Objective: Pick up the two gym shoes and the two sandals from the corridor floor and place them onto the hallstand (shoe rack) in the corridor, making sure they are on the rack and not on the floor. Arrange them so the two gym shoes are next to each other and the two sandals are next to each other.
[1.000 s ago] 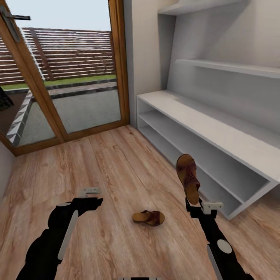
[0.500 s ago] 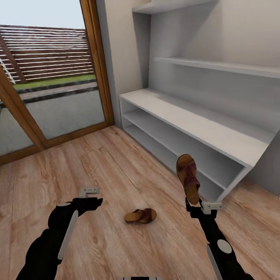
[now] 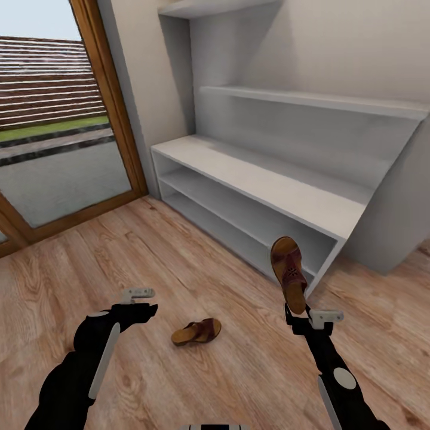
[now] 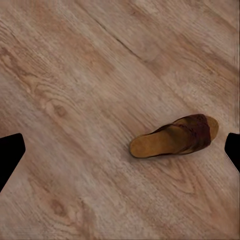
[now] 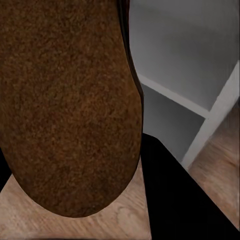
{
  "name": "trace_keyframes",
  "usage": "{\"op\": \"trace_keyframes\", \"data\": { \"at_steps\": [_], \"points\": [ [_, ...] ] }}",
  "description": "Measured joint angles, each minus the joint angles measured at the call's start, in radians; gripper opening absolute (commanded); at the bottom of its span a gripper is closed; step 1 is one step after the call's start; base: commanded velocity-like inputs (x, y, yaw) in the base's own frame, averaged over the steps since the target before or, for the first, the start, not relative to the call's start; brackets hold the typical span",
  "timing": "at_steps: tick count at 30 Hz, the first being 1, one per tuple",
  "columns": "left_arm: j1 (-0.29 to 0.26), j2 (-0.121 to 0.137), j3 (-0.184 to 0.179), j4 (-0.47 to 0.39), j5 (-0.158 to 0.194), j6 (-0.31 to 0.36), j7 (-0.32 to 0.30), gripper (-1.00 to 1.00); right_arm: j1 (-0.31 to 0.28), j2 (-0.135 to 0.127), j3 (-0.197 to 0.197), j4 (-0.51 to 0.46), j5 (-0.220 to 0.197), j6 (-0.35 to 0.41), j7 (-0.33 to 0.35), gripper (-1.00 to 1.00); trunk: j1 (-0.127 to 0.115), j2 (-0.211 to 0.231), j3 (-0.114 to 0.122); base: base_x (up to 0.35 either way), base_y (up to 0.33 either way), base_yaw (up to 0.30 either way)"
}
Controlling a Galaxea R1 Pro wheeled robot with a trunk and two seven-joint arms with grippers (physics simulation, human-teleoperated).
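Observation:
My right gripper (image 3: 300,313) is shut on the heel end of one dark brown sandal (image 3: 289,272), held upright with its toe up, in front of the hallstand's (image 3: 257,179) right end. In the right wrist view the sandal's sole (image 5: 70,100) sits close to the camera, with the hallstand's tiers (image 5: 185,65) behind it. The other sandal (image 3: 196,332) lies on the wood corridor floor (image 3: 89,263) between my arms. My left gripper (image 3: 140,301) hangs open above the floor, with that sandal (image 4: 175,136) lying below its fingertips (image 4: 10,150). The gym shoes are out of view.
The hallstand stands against the grey wall, with floating shelves (image 3: 310,98) above it. A wood-framed glass door (image 3: 110,101) is at the left, beside the stand's far end. Open floor lies ahead of both arms.
The whole view has swung to the right, so door, hallstand and floor sandal have shifted left in the picture. Both arms keep their pose, and the right gripper still holds the sandal.

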Motion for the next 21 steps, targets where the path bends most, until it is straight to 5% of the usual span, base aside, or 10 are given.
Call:
{"op": "trace_keyframes", "data": {
  "at_steps": [21],
  "points": [
    [0.000,0.000,0.000,0.000,0.000,0.000,0.000,1.00,0.000,0.000,0.000,0.000,0.000,0.000,0.000,-1.00,0.000,0.000,-0.008,0.000,0.000,-0.298]
  ]
}}
